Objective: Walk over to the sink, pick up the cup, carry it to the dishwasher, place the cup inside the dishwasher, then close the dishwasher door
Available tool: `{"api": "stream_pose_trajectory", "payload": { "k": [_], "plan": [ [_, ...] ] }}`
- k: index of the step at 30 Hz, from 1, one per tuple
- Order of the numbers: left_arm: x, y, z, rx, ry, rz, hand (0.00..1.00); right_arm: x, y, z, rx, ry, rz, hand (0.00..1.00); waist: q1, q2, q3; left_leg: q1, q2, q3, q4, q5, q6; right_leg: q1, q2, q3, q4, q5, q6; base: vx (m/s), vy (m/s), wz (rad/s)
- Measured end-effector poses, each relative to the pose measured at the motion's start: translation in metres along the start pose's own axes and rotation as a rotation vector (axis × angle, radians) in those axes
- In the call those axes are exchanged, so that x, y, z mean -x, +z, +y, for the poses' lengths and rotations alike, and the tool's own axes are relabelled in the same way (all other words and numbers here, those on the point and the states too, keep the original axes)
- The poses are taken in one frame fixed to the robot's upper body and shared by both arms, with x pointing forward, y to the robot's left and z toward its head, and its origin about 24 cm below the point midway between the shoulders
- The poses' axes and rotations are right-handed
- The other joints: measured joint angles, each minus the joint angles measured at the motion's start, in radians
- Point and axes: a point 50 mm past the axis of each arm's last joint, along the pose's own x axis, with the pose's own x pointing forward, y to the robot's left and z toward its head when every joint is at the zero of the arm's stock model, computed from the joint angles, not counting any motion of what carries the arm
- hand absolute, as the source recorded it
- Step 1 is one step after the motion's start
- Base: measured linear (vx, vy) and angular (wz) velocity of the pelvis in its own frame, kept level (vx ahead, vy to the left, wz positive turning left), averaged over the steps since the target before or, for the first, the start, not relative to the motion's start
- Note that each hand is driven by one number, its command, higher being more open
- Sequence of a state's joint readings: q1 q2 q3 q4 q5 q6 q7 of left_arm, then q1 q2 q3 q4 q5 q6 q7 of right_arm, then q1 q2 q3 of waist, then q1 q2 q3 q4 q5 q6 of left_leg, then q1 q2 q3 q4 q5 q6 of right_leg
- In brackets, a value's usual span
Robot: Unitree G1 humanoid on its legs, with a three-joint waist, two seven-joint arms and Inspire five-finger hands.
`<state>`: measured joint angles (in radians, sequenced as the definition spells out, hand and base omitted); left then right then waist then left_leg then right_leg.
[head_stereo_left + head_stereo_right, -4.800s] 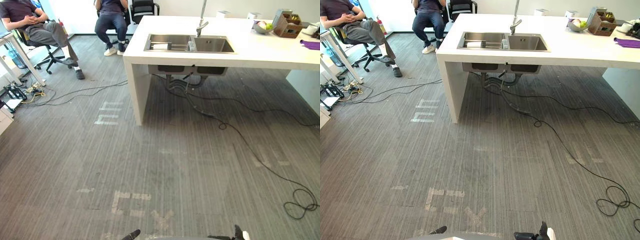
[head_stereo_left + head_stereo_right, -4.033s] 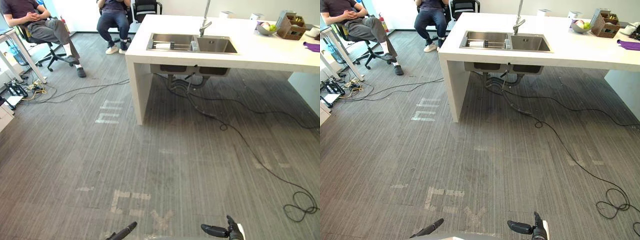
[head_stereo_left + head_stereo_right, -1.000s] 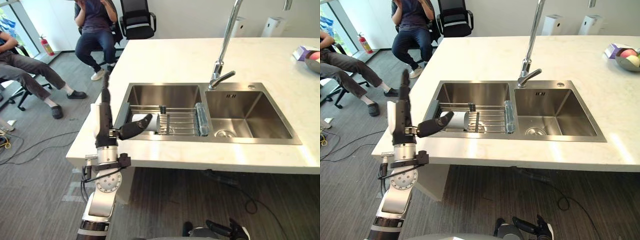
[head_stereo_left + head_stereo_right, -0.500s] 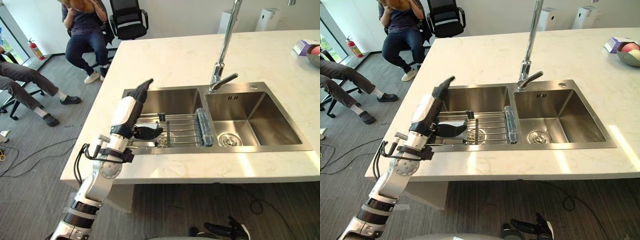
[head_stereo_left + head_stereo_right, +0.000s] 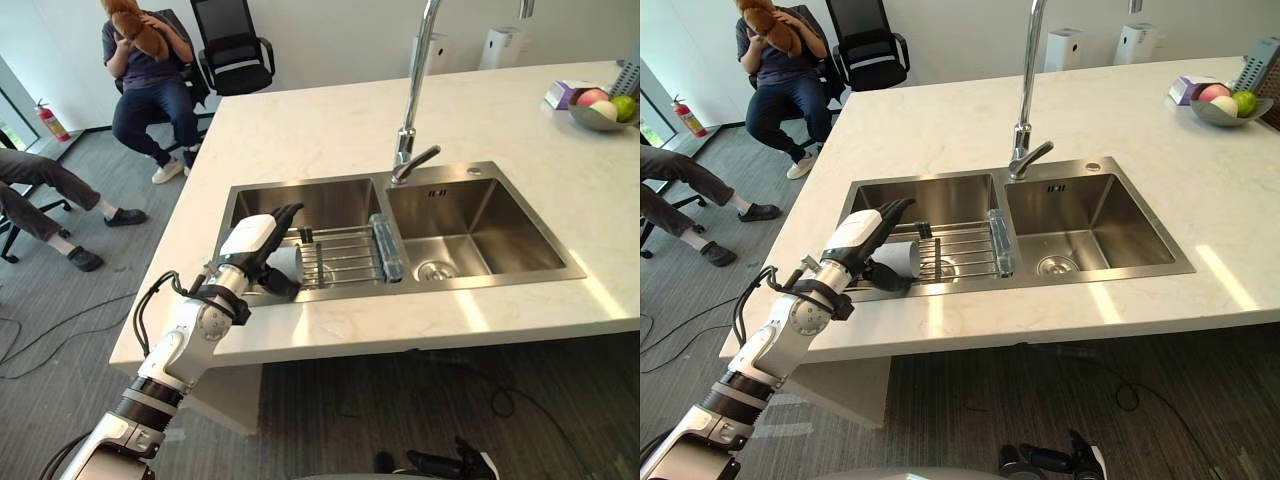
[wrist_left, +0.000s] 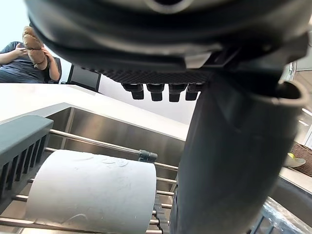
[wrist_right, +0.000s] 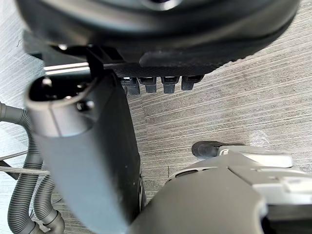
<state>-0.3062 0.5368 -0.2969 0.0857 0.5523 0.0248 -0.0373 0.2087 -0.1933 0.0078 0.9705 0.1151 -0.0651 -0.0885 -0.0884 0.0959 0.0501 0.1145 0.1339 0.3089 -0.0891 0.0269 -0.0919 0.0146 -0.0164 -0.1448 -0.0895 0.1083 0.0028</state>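
Note:
A white cup (image 5: 902,258) lies on its side on a wire rack (image 5: 345,255) in the left basin of a steel double sink (image 5: 450,285). My left hand (image 5: 252,243) reaches over the sink's front left corner. Its fingers stretch straight over the top of the cup and its thumb (image 5: 886,281) lies at the near side, so the hand is open. The left wrist view has the cup (image 6: 92,195) close below the fingers, beside the thumb (image 6: 229,161). My right hand (image 5: 1065,462) hangs below counter height, open and holding nothing.
A tall faucet (image 5: 410,100) rises behind the basins. A fruit bowl (image 5: 598,110) sits at the counter's far right. Two people sit on chairs at the far left, with an office chair (image 5: 228,45) next to them. Hoses (image 7: 29,195) run under the counter.
I have come from across the room up to the sink. In the last second my left hand tipped down from upright fingers to lie over the cup.

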Motion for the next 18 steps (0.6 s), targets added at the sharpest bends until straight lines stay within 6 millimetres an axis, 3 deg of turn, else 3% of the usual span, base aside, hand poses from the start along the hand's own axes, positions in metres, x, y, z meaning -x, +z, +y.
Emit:
{"api": "stream_pose_trajectory", "payload": {
  "k": [11,18],
  "plan": [
    [-0.014,-0.020,0.010,-0.071,0.030,0.112,1.00,0.000,0.001,0.003,0.003,0.020,-0.007,1.00,-0.019,-0.006,-0.003,0.006,-0.005,0.012,0.003,-0.003,0.000,-0.001,0.000,0.012,0.005,0.004,-0.002,0.02,0.015,-0.03],
    [-0.019,-0.045,0.015,-0.141,-0.066,0.222,1.00,0.000,0.003,0.004,0.002,0.034,-0.018,1.00,-0.039,-0.006,-0.004,0.016,-0.004,0.037,0.002,-0.006,-0.003,-0.006,0.000,0.036,-0.001,0.008,0.004,-0.06,0.006,-0.10]
  ]
}}
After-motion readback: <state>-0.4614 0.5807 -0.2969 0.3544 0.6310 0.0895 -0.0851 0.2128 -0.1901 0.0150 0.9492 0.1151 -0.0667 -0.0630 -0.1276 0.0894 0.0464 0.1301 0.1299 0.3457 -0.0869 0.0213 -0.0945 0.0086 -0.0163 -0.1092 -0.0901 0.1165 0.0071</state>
